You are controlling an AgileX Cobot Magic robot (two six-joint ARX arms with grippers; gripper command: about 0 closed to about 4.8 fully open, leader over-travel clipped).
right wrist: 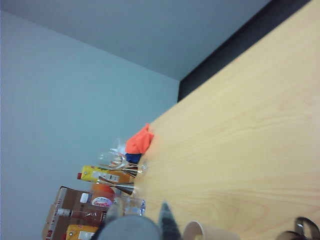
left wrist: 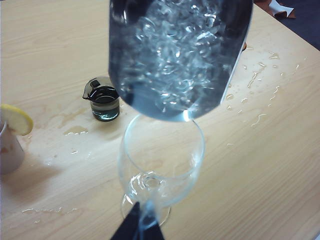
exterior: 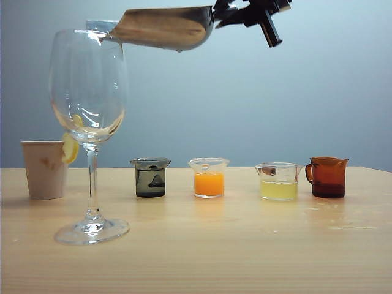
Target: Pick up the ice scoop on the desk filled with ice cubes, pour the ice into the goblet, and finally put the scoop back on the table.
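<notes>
No lettering could be read anywhere in the three views. In the right wrist view, a red oval label (right wrist: 101, 202) stood on a bottle among the clutter at the far end of the light wooden table (right wrist: 240, 150), its white marks too blurred to make out. A yellow carton (right wrist: 102, 175) beside it carried a pale panel, equally illegible. The beige paper cup (exterior: 44, 169) in the exterior view showed only faint brown smudges, no words.

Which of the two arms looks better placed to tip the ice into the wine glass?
The right. Its gripper already holds the ice scoop, full of ice cubes, over the goblet. The left gripper just waits above the table.
</notes>
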